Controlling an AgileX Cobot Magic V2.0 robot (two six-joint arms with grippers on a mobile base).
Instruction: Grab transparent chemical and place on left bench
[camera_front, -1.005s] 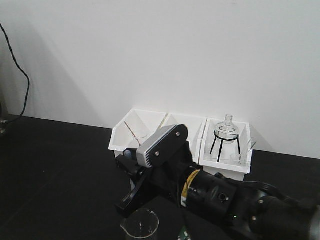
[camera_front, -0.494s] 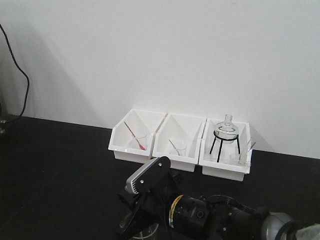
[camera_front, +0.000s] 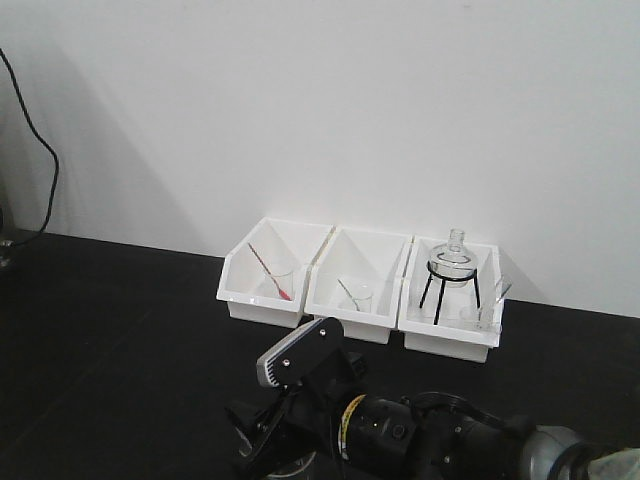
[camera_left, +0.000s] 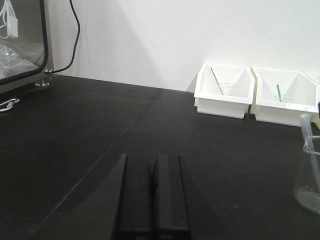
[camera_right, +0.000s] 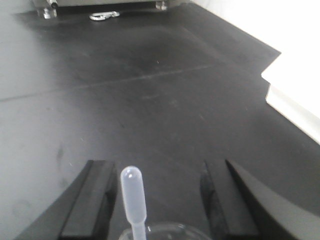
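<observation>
Right end effector (camera_right: 157, 200) wide open, straddling upright transparent chemical (camera_right: 132, 197), untouched, bare left bench (camera_right: 125, 100) ahead

A plain white wall (camera_front: 330, 110) with a black cable (camera_front: 40, 150) hanging.

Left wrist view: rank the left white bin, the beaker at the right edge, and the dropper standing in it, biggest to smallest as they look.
1. Left white bin.
2. Beaker, cut off by the frame and nearer the camera, so unsure against the bin.
3. Dropper, slimmest.

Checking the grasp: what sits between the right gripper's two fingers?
In the right wrist view, the dropper's bulb stands between the open right gripper's fingers, rising from a beaker; it touches neither finger.
</observation>
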